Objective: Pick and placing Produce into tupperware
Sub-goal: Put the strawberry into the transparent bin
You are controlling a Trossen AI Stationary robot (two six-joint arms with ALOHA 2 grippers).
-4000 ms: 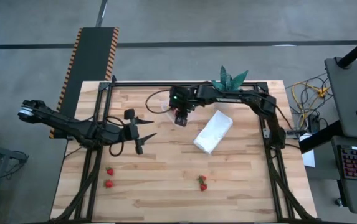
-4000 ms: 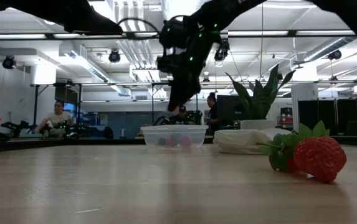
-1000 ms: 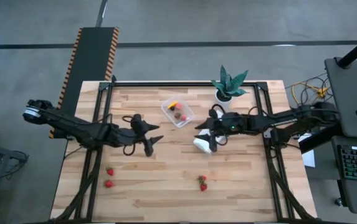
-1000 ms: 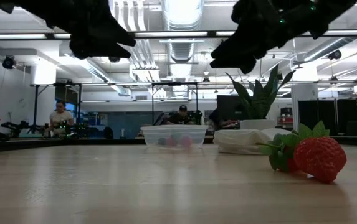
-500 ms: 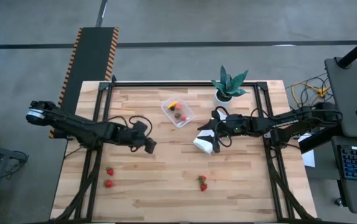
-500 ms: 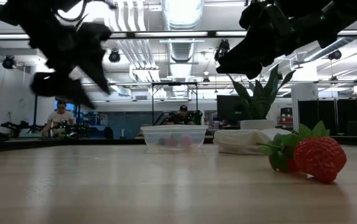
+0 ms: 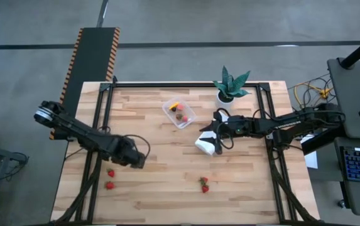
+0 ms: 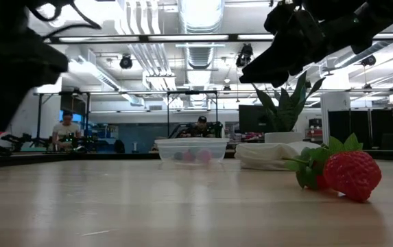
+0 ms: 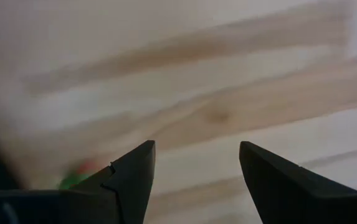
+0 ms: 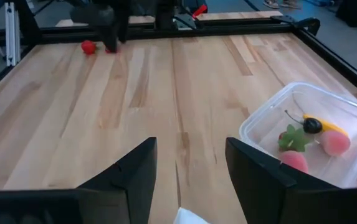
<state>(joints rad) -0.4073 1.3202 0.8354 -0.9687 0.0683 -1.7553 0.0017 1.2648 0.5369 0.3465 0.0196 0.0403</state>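
The clear tupperware stands toward the table's far side and holds a yellow-orange piece and a few red ones. Two red strawberries lie at the near left, and two more at the near middle. My left gripper hangs open over bare wood just right of the near-left pair. One of that pair shows as a red-green blur beside a finger. My right gripper is open above the white cloth, right of the tupperware.
A potted green plant stands at the far edge behind the right arm. A big strawberry lies close to the low camera. Bare wood lies between the two strawberry pairs. People sit in the room beyond the table.
My left gripper has swung toward the table's near edge and a little left, dropping low beside the near-left strawberries. It stays open. My right gripper has moved from over the tupperware to over the white cloth.
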